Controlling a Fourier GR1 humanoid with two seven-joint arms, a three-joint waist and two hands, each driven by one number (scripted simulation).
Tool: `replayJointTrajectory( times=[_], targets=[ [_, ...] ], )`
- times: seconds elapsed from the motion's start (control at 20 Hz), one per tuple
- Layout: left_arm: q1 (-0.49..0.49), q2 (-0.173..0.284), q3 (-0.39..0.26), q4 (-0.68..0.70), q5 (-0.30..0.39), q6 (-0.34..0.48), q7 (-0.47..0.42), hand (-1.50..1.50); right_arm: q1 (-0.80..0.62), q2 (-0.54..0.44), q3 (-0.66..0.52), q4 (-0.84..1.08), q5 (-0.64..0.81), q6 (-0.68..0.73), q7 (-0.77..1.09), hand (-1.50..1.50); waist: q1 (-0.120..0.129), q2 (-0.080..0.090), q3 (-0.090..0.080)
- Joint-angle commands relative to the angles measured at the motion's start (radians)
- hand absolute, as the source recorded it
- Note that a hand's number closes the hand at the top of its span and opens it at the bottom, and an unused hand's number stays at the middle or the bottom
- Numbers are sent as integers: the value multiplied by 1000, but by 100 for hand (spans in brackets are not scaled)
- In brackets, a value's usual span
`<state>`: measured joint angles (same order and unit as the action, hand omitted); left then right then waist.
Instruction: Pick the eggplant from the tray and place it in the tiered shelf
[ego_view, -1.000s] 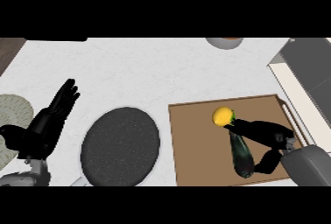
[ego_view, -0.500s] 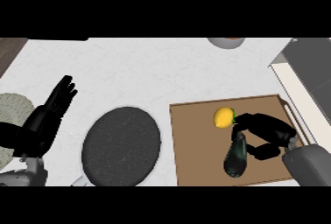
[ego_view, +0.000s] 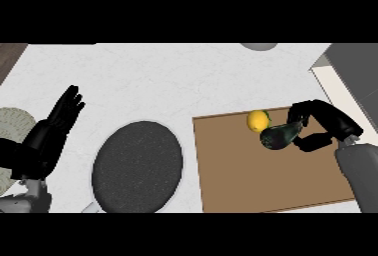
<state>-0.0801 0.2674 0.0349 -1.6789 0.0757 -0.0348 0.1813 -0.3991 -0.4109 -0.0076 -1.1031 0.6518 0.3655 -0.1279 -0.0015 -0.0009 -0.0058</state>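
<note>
Right robot hand (ego_view: 325, 127) curled round eggplant (ego_view: 278, 136), held above tray (ego_view: 258, 185) beside yellow fruit (ego_view: 258, 120); pick looks done, carry to tiered shelf (ego_view: 347, 75) remains; left robot hand (ego_view: 52, 135) rests spread at left edge

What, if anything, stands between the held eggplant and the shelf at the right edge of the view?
Nothing visible does. The right hand is curled round the eggplant over the tray, and the shelf lies up and to the right past the tray's edge. The lemon sits on the eggplant's other side, off that path.
</note>
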Motion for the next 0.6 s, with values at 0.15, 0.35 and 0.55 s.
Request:
replayJointTrajectory(
  times=[0.15,0.35,0.55],
  targets=[
    [7,3,6,1,-6,7,1,0,-94,-39,-248,50,79,-318,432,150,-23,4,-14],
    [2,5,-1,-5,-3,-2,0,0,-175,-76,-315,35,188,-500,671,150,15,8,-17],
    [-5,-1,-19,-9,-5,-14,-8,0,-263,-129,-346,40,346,-637,925,150,64,25,-19]
  ],
)
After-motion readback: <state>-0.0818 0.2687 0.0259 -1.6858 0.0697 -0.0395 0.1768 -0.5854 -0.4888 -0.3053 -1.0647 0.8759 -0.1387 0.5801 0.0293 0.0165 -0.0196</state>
